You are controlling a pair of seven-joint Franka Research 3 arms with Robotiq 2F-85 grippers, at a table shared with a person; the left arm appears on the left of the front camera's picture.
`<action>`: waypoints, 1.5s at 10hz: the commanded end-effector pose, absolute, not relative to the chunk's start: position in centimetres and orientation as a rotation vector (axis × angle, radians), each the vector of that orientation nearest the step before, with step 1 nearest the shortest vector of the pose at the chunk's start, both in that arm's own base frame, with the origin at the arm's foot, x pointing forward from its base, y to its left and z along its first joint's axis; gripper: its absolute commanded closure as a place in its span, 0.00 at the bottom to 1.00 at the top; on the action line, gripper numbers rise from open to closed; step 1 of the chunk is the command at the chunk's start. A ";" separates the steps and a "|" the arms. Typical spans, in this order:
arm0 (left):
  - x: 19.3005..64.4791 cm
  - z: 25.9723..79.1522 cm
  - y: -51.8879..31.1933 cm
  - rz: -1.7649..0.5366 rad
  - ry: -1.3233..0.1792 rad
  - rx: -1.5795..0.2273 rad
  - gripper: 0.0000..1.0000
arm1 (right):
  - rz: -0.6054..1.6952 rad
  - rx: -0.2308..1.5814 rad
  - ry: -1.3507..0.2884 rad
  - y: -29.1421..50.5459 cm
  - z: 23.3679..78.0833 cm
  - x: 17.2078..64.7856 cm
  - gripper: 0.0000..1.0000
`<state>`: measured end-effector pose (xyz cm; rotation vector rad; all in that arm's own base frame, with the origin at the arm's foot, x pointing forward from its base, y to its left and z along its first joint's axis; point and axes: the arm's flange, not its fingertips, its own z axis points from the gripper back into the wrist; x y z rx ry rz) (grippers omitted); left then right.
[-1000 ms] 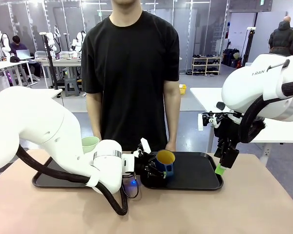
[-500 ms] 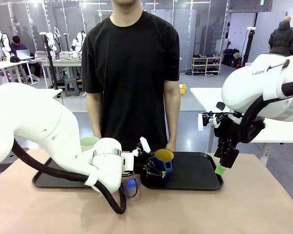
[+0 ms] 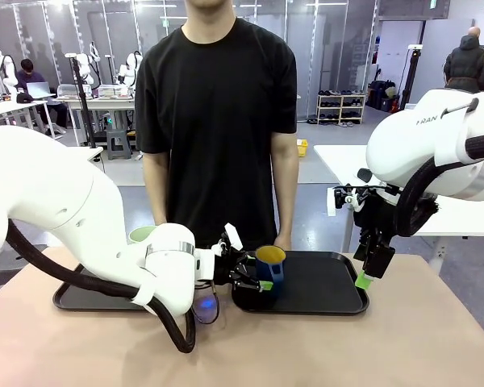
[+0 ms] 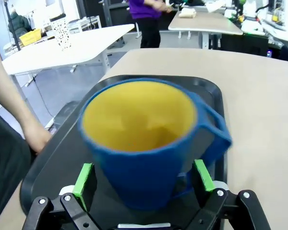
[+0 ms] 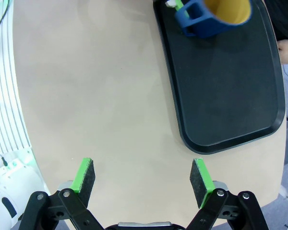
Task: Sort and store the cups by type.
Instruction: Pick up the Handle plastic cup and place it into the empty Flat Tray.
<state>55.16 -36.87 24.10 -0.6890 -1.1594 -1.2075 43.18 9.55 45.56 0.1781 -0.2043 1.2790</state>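
Two cups (one blue mug (image 3: pixel 271 264), one mint tumbler (image 3: pixel 141 235))

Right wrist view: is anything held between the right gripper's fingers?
No. The right gripper is open over the bare table, nothing between its green pads.

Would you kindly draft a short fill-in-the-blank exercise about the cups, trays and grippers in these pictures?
1. The inside of the blue mug is ____.
2. The mug stands on a ____ tray.
3. The left gripper has its jaws ____ on either side of the mug.
4. The right gripper hovers over the bare ____, beside the tray.

Missing words: yellow; black; open; table
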 end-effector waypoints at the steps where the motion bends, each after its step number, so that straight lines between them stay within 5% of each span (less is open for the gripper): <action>1: 52.8 23.3 -36.3 -1.215 -1.204 -0.606 0.00 | 1.263 0.171 -0.215 9.6 45.3 42.9 0.00; 15: 45.6 25.3 -32.6 -1.232 -1.111 -0.371 0.00 | 1.263 0.171 -0.215 9.6 45.3 42.9 0.00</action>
